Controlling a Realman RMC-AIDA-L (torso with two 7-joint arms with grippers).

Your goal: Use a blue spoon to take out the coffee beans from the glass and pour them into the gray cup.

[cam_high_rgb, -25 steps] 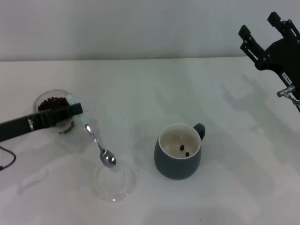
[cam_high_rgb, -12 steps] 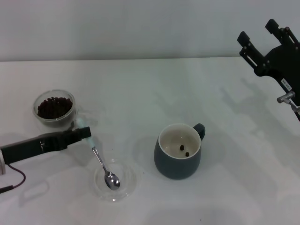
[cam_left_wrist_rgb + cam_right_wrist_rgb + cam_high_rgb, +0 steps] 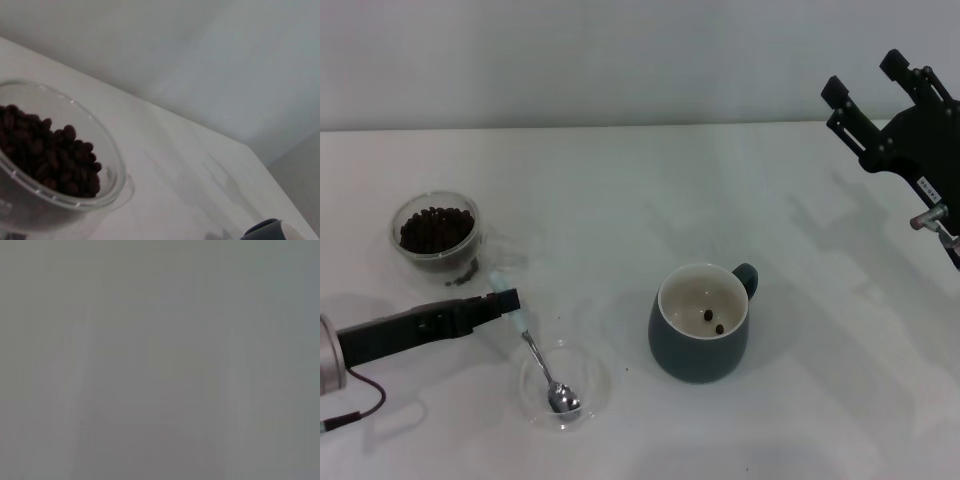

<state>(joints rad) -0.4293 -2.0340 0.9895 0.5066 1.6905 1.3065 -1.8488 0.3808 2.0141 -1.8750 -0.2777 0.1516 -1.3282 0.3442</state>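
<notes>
My left gripper (image 3: 505,302) is shut on the pale handle of the blue spoon (image 3: 542,362), low at the front left. The spoon slants down and its metal bowl rests in a flat clear dish (image 3: 592,392). The glass (image 3: 437,234) full of coffee beans (image 3: 435,227) stands behind the gripper at the left; it also shows at the lower left of the left wrist view (image 3: 112,172) with its beans (image 3: 45,160). The gray cup (image 3: 700,322) stands to the right of the dish, with two beans (image 3: 713,321) on its cream bottom. My right gripper (image 3: 875,75) is open, raised at the far right.
The white table (image 3: 620,190) runs to a pale wall behind. The gray cup's rim shows at the edge of the left wrist view (image 3: 272,231). The right wrist view shows only blank grey.
My left gripper has pulled back toward the front, off the glass, and lowered the spoon; its bowl now rests in the flat dish. The right gripper has drifted slightly left.
</notes>
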